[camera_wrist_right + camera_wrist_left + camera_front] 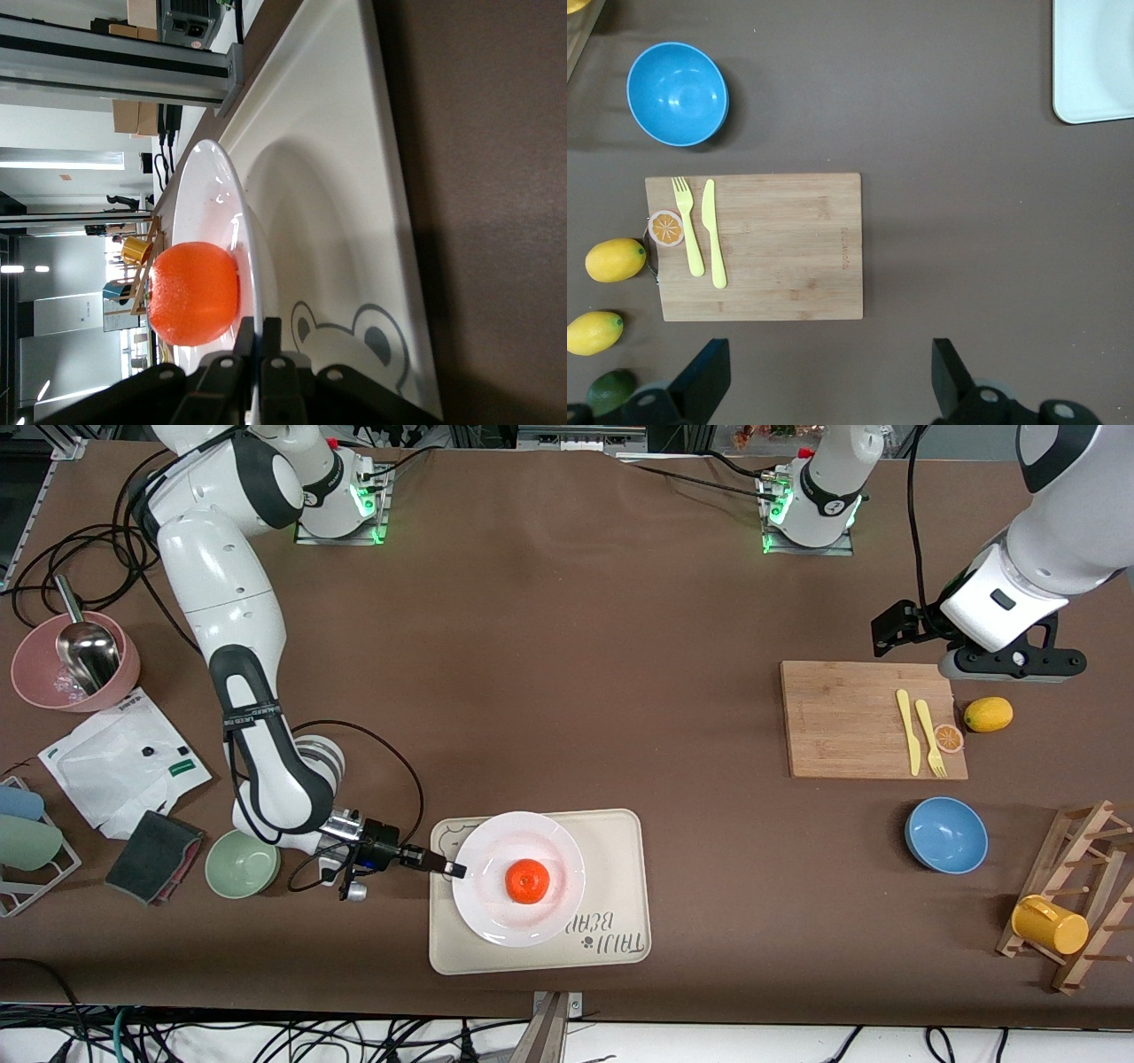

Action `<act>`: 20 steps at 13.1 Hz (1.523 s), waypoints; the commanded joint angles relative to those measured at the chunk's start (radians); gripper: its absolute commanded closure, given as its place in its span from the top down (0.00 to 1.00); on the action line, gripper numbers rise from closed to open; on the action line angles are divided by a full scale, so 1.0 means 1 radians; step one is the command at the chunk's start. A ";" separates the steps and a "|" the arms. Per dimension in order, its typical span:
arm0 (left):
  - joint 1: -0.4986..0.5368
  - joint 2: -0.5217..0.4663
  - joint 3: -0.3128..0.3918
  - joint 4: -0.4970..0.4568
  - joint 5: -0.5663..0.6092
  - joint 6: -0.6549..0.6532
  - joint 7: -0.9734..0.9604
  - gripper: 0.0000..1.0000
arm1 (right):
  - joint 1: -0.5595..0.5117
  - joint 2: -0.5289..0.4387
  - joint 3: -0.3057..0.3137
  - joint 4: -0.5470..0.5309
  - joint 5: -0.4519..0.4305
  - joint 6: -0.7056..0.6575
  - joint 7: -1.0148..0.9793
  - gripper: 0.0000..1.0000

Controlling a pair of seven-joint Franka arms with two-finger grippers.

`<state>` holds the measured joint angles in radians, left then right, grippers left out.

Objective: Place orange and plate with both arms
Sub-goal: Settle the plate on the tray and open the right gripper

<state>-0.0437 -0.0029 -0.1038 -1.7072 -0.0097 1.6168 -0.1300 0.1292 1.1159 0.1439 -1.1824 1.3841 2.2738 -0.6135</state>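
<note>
From the front, the right pincer (452,867) was clamped on the rim of the plate (496,918), the orange (527,881) sitting just past its tips, tray (620,886) beneath. Release looked next.

Left wrist: the left pincer (824,385) hung wide open and empty over bare surface (966,239) beside the cutting board (771,248), waiting.

Right wrist: shut fingers (246,341) pinched the rim; room lay clear for backing off.

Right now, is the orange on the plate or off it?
On it: the orange sits mid-plate, which lies on the tray; right gripper shut on its rim.

The cream tray (620,886) is showing upside-down lettering that seems to read "TAIJI BEAR". Other printing is staying unreadable.
</note>
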 commanded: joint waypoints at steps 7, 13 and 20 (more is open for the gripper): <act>-0.001 0.015 0.001 0.032 0.019 -0.023 0.006 1.00 | 0.004 0.035 0.010 0.046 -0.007 0.016 0.028 0.08; -0.002 0.015 0.001 0.034 0.019 -0.023 0.006 1.00 | 0.003 0.033 0.010 0.044 -0.010 0.016 0.011 1.00; -0.005 0.014 0.001 0.034 0.019 -0.023 0.006 1.00 | -0.008 0.006 -0.026 0.030 -0.019 -0.002 -0.031 1.00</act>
<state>-0.0432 -0.0028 -0.1034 -1.7067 -0.0097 1.6168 -0.1300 0.1239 1.1282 0.1273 -1.1407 1.3783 2.2813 -0.6255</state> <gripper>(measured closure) 0.000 0.000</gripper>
